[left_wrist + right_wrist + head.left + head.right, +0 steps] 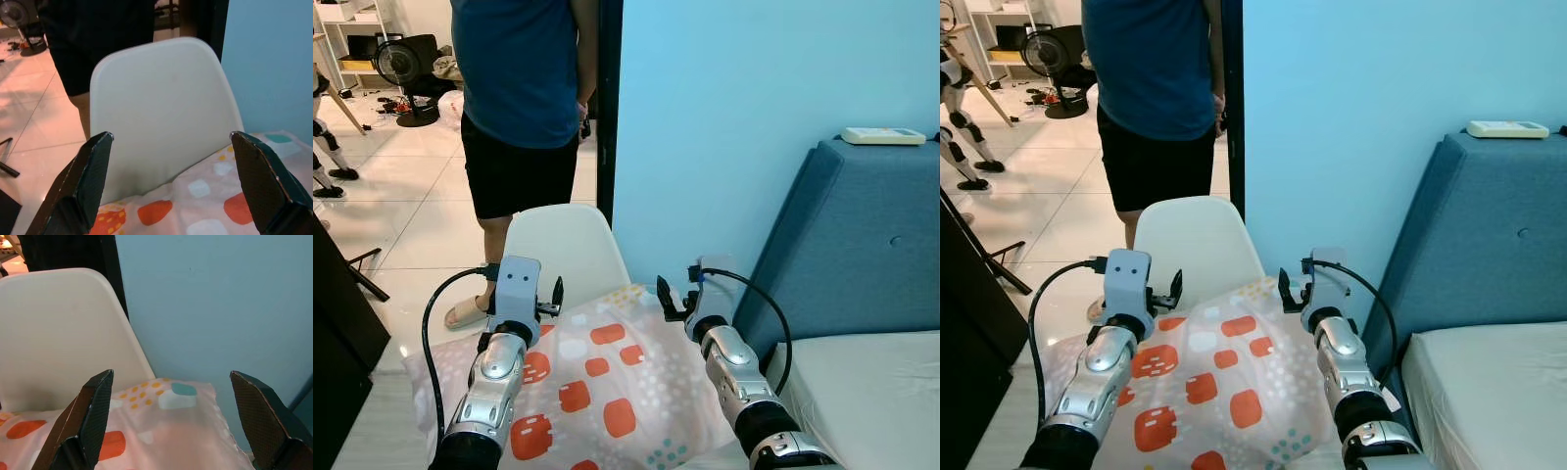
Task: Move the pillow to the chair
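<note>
Far left: a dark furniture edge (337, 323) borders open tiled floor (401, 215); a fan (399, 67) stands well back.
Person: stands just behind the chair back, in a blue shirt and black shorts (514, 166), one sandalled foot (470, 311) on the tiles.
Left gripper (551, 297): above the pillow's left part, fingers (85, 178) spread wide, gripping nothing.
Pillow (597, 387): white with orange and teal patches, lying on the seat of the white chair (563, 245), its far edge against the backrest, its left corner overhanging toward the floor.
Right gripper (671, 301): above the pillow's far right corner, fingers (261, 413) spread wide, gripping nothing.
Right side: light blue wall (724, 117) just beside the chair; then a blue headboard (862, 235) with a remote (883, 136) on top, and a white mattress (871, 392).
Wrist views: the right one shows the pillow corner (183, 391) nearly at the wall; the left one shows the whole backrest (161, 107).
</note>
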